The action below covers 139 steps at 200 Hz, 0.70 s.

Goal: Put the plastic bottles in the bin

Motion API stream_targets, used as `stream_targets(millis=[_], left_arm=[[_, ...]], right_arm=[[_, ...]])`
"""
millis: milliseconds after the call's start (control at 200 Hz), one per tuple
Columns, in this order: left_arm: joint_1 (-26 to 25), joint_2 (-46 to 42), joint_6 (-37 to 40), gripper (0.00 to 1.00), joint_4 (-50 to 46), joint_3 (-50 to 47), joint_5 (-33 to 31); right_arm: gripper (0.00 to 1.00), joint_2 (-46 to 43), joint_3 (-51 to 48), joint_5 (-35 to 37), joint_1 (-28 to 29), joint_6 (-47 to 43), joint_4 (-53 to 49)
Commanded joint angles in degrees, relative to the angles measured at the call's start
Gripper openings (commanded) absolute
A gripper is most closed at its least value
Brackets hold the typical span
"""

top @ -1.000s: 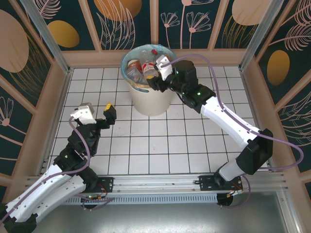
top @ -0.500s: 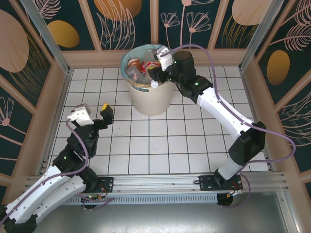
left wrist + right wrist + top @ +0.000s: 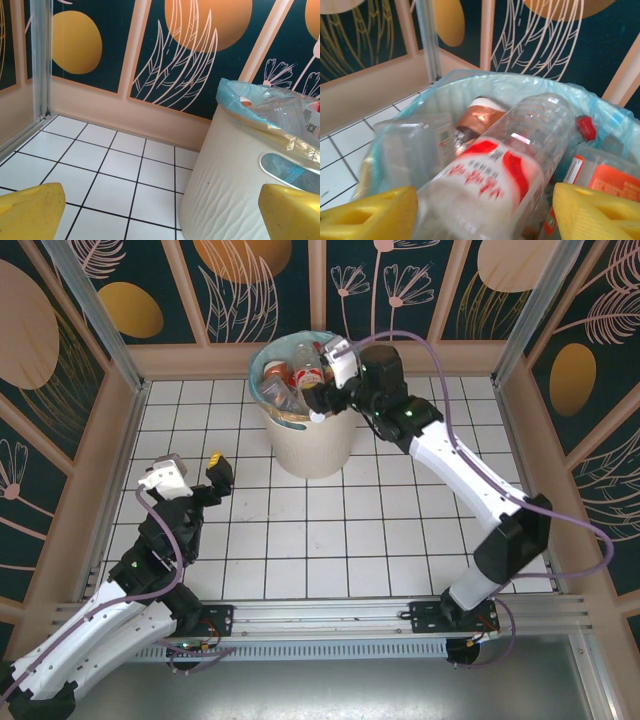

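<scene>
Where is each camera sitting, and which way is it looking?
Top external: above and behind the arms, looking down on the tiled table, both arms and the bin.
Left wrist: on the left arm, low, facing the bin's side; yellow fingertips of the open left gripper.
Right wrist: at the bin's rim, looking in; right gripper clamps a bottle.
All three views share the bin.

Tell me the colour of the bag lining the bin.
The bag is light blue-green; right wrist view shows it best.
</scene>
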Motion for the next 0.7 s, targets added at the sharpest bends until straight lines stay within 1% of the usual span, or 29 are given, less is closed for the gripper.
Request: stream_targets(millis=[0, 95, 200, 280, 375, 691], left_arm=[[0.09, -0.31, -0.87, 0.99, 0.71, -0.93, -1.29], [0.1, -0.1, -1.37, 0.99, 0.81, -1.13, -1.09], [0.07, 0.27, -1.58, 0.99, 0.99, -1.23, -1.0], [0.08, 0.69, -1.42, 0.99, 1.16, -1.16, -0.91], [0.07, 1.03, -1.37, 0.99, 1.17, -1.06, -0.82], [0.06, -0.2, -1.68, 0.99, -0.06, -1.5, -1.43]], right_arm=[[0.73, -6.9, -5.25, -2.39, 0.52, -3.67, 4.88], [0.72, -10.55, -11.45, -2.96, 0.49, -5.84, 7.73], [0.65, -12.76, -15.96, -4.61, 0.43, -5.81, 10.54], [0.62, -12.3, -16.54, -6.0, 0.45, -5.54, 10.51], [0.62, -11.42, -16.99, -7.63, 0.53, -5.52, 10.91], [0.61, -8.22, -16.48, -6.47, 0.54, -6.69, 11.52]])
